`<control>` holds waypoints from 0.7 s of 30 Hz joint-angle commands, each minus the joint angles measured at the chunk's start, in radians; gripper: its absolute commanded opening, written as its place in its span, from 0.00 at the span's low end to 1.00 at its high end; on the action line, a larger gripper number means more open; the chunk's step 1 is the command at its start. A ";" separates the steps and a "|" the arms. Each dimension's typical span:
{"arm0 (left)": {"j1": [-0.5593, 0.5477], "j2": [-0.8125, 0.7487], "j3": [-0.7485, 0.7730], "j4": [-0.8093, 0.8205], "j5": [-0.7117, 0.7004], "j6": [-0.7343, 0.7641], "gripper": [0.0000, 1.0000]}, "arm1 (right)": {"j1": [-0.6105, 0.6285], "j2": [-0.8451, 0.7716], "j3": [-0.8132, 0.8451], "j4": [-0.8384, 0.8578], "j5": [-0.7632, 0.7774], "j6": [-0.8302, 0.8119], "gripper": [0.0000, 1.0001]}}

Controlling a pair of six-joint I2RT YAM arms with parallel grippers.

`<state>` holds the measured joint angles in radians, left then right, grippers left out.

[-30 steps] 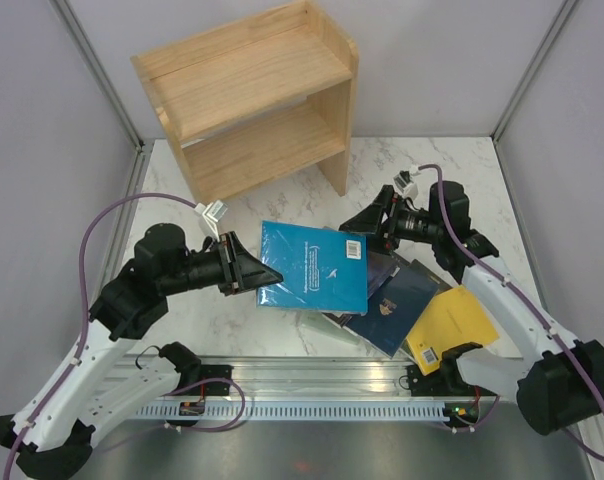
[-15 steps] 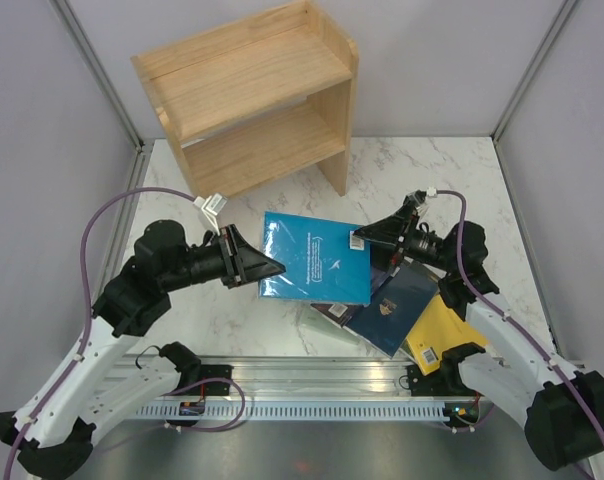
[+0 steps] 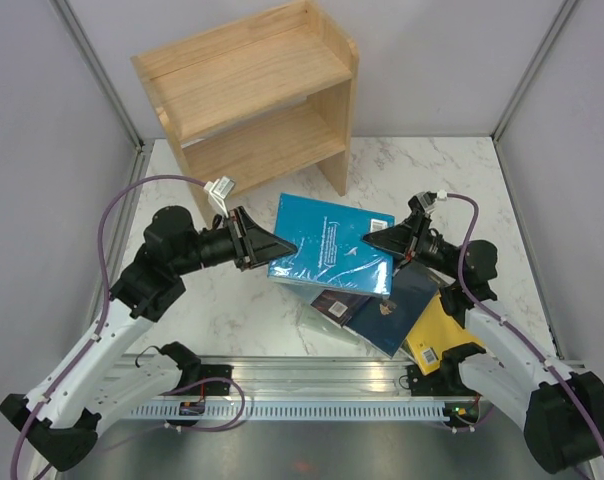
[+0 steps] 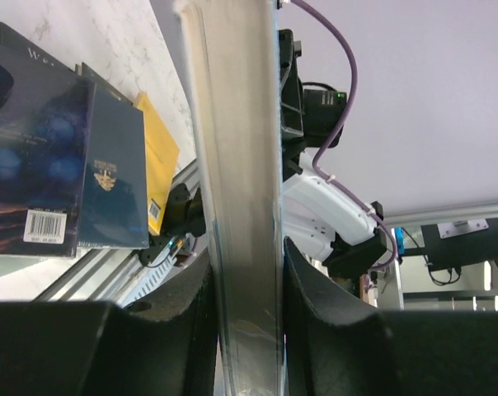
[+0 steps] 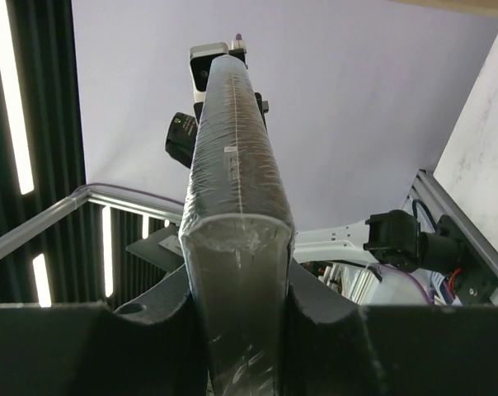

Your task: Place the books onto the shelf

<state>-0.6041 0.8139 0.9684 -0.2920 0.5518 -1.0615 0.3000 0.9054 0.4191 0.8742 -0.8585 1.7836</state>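
Left gripper [image 3: 280,247] clamped on left edge of teal paperback book [image 3: 332,245]. In left wrist view, book's edge [image 4: 241,206] pinched between both fingers [image 4: 187,318]. Right gripper [image 3: 368,240] clamped on same book's right edge. Right wrist view shows page edge wedged between fingers.

Teal book held tilted between both arms, above pile of dark purple book [image 3: 340,306], navy book [image 3: 402,305] and bright yellow book [image 3: 448,325] on white marble table [image 3: 232,310].

Light wooden two-tier shelf [image 3: 252,90] stands at table's far side, well apart from books, both tiers bare.
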 commanded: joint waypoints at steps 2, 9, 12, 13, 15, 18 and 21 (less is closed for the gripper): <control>0.009 0.051 0.019 0.126 0.023 0.015 0.02 | 0.008 -0.003 0.027 0.187 -0.031 0.117 0.10; 0.027 0.145 0.199 -0.076 -0.021 0.124 0.62 | 0.008 -0.066 0.147 -0.215 -0.042 -0.126 0.00; 0.035 0.133 0.260 -0.185 -0.082 0.161 0.87 | 0.002 -0.048 0.327 -0.485 -0.031 -0.301 0.00; 0.040 0.116 0.271 -0.205 -0.105 0.167 1.00 | -0.002 -0.036 0.360 -0.529 -0.030 -0.321 0.00; 0.043 0.094 0.303 -0.257 -0.122 0.179 1.00 | -0.025 0.001 0.430 -0.550 -0.031 -0.320 0.00; 0.043 0.061 0.349 -0.314 -0.151 0.192 1.00 | -0.085 0.049 0.519 -0.558 -0.051 -0.309 0.00; 0.043 0.025 0.392 -0.418 -0.197 0.215 1.00 | -0.157 0.098 0.608 -0.566 -0.077 -0.291 0.00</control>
<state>-0.5644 0.8764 1.2930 -0.5926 0.4175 -0.9188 0.2081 0.9810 0.8906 0.2768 -0.9367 1.4734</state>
